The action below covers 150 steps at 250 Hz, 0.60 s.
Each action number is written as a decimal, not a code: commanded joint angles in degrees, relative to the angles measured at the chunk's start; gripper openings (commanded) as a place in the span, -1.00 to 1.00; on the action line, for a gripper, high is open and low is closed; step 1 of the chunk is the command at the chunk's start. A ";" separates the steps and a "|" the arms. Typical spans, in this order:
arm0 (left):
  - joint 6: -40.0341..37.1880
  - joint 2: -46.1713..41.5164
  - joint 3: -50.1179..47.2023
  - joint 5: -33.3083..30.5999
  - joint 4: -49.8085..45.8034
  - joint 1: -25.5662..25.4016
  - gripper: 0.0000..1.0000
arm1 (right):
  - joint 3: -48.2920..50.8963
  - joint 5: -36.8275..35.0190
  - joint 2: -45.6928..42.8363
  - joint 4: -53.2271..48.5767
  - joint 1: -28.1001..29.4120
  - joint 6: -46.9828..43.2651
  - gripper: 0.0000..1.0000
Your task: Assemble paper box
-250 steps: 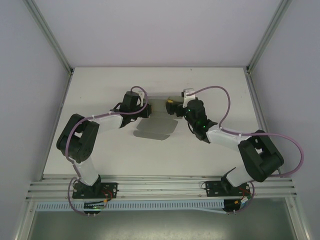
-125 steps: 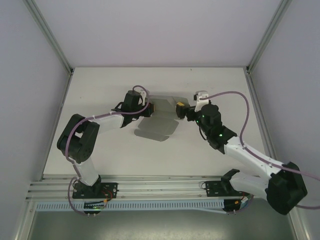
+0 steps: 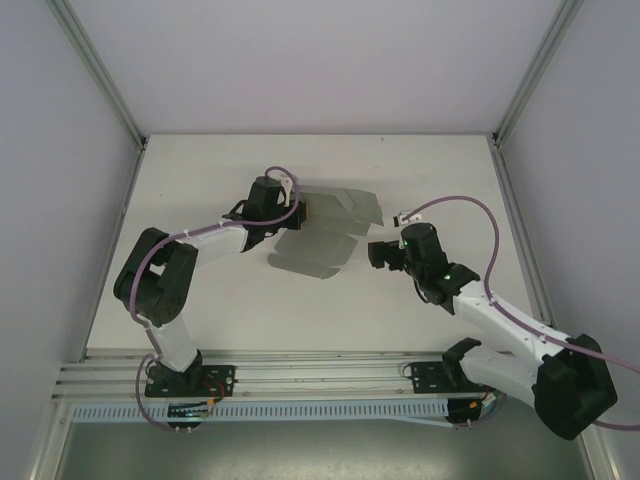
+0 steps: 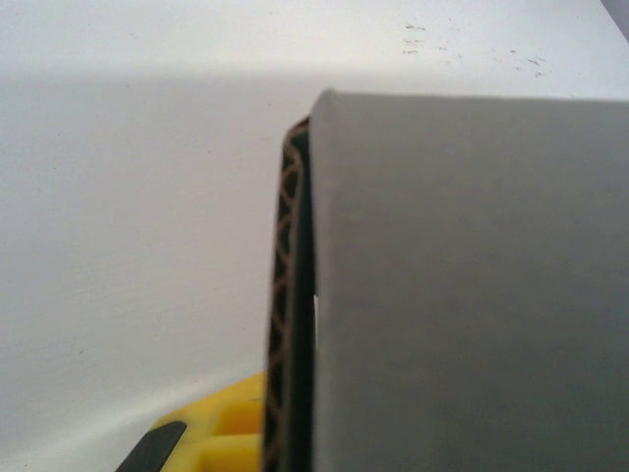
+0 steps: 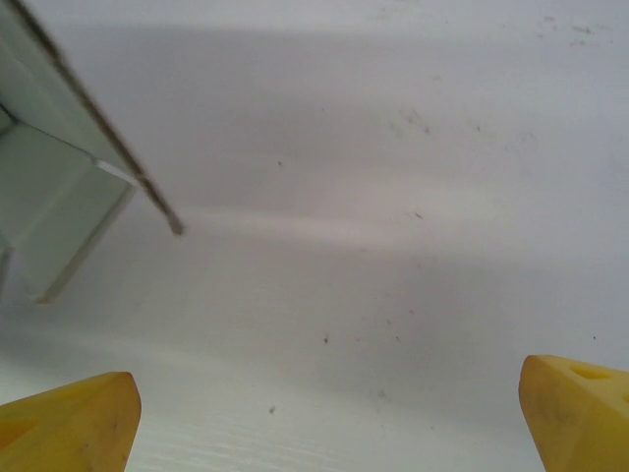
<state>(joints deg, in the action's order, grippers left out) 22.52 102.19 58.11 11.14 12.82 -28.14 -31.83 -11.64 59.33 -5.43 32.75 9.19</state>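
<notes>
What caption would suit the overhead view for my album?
Left end effector grips an edge of the grey paper box; open right end effector hovers nearby, apart from it.

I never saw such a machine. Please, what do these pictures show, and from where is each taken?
The robot's left arm and right arm are bolted to a white table. One picture looks down from above; the other two come from cameras on the wrists. The left gripper is shut on an edge of the grey paper box, a partly folded cardboard sheet. The right gripper is open, holds nothing and stands apart from it; its yellow fingertips show in its own picture.
</notes>
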 commanded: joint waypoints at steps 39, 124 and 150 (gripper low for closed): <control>-1.02 -0.80 1.92 2.40 0.17 -0.16 -1.00 | -1.75 -0.69 5.95 13.07 -0.23 -2.61 0.98; -2.98 -1.82 -0.07 4.81 0.85 -0.16 -1.00 | -9.31 1.90 15.02 16.82 -0.23 -7.50 0.98; -3.39 -2.12 -0.79 5.19 1.51 -0.16 -1.00 | -10.71 3.91 17.22 18.00 -0.21 -7.62 0.98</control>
<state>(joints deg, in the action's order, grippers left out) 20.99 102.17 58.08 13.74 13.04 -28.08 -40.05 -10.50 74.50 8.43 32.67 3.03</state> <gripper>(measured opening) 0.081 0.989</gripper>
